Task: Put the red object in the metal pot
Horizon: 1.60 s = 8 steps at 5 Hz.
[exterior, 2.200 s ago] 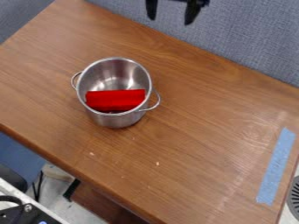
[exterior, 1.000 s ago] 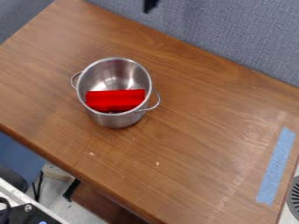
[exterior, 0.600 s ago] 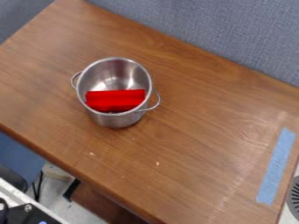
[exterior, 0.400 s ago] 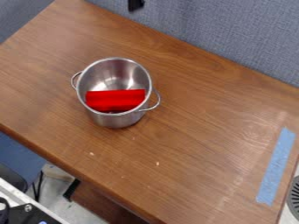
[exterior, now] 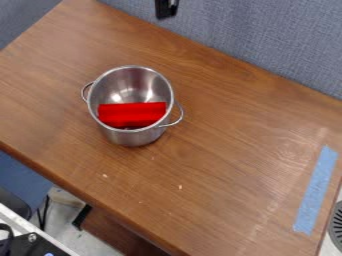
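Observation:
The metal pot stands on the wooden table, left of its middle, shiny and round with two small side handles. The red object lies inside the pot, its flat top facing up and filling the near half of the bottom. Of my gripper only one dark tip shows at the top edge, above the table's far edge and well behind the pot. It touches nothing that I can see. Whether its fingers are open or shut is cut off by the frame.
A strip of blue tape is stuck near the table's right edge. A blue-grey wall rises behind the table. The table's near-left edge drops to the floor, where cables lie.
The gripper was at the top edge further right with two fingers showing, then left the view almost wholly; now one dark tip is back, further left. Pot and red object have not moved.

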{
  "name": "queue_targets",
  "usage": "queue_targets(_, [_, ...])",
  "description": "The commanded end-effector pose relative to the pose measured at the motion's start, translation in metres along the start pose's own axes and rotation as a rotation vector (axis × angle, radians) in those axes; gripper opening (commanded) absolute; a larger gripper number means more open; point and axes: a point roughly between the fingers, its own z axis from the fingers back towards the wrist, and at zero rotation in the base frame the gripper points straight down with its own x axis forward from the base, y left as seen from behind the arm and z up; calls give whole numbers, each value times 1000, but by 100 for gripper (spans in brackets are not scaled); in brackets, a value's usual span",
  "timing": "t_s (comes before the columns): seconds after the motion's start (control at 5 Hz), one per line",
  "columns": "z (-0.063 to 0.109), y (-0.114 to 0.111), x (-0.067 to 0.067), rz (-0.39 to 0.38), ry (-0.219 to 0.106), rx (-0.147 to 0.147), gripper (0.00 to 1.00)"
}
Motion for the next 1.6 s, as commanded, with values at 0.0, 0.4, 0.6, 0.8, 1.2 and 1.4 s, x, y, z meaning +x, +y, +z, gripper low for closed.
queue_targets(0.0, [60,-7,17,-162,-93,60,100])
queue_targets(0.4, [25,-21,-45,-113,-90,99,100])
queue_targets(0.6, [5,-24,-51,-103,-91,101,0])
queue_targets(0.8, [13,-40,-43,1,-86,117,0])
queue_targets(1.2, [18,-20,6,207,-75,143,0])
queue_targets(1.4, [19,11,37,228,-87,158,100])
